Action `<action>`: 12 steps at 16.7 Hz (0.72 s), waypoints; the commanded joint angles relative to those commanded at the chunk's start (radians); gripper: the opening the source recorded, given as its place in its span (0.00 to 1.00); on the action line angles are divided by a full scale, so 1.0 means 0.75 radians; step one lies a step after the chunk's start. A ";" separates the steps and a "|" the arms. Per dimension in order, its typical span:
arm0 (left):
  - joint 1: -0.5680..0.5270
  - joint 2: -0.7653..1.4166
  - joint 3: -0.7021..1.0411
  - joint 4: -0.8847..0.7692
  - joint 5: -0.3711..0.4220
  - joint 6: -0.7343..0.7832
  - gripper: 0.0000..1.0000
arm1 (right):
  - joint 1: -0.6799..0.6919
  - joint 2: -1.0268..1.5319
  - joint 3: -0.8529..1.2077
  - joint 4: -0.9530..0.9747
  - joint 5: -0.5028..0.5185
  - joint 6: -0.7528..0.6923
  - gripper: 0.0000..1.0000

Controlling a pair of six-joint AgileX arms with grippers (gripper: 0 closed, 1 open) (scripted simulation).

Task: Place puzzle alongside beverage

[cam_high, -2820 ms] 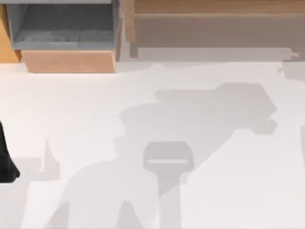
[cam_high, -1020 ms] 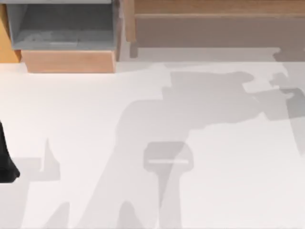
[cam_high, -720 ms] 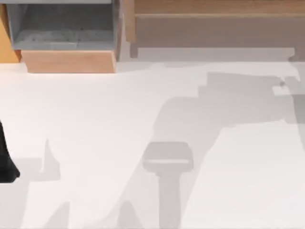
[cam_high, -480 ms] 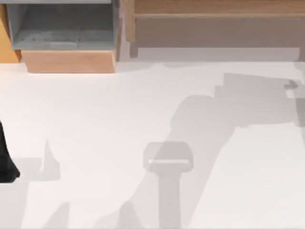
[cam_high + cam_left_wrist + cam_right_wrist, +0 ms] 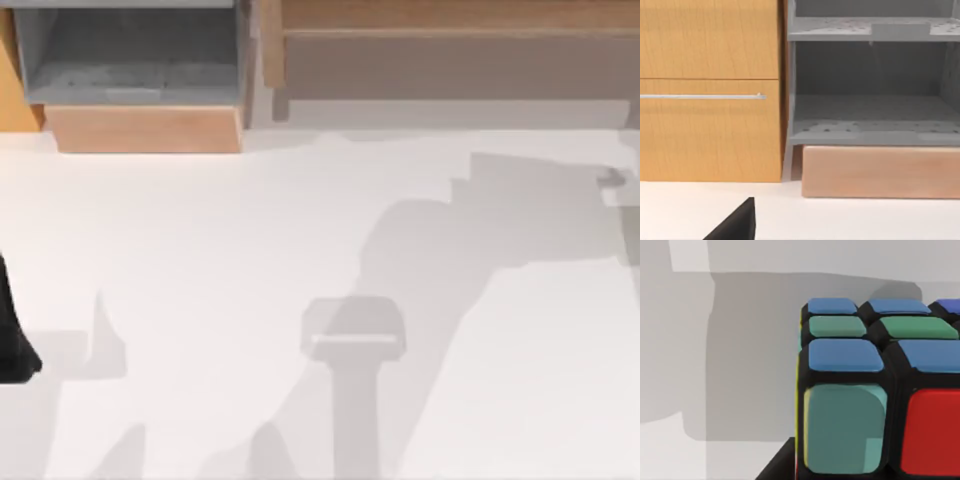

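Right gripper state I cannot tell. From the top, a white table (image 5: 200, 250) carries arm shadows; at the left edge a dark piece of the left arm (image 5: 12, 340) sits parked. At the left wrist, a wooden cabinet (image 5: 710, 90) and a grey shelf unit (image 5: 870, 95) stand ahead of that arm. At the right wrist, the puzzle cube (image 5: 875, 390) lies very close below the camera, on the table. I judge the step is reaching for the cube; next comes closing on it.

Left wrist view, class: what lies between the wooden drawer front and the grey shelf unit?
A narrow brown vertical strip, the cabinet's side.
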 joint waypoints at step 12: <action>0.000 0.000 0.000 0.000 0.000 0.000 1.00 | 0.000 0.000 0.000 0.000 0.000 0.000 1.00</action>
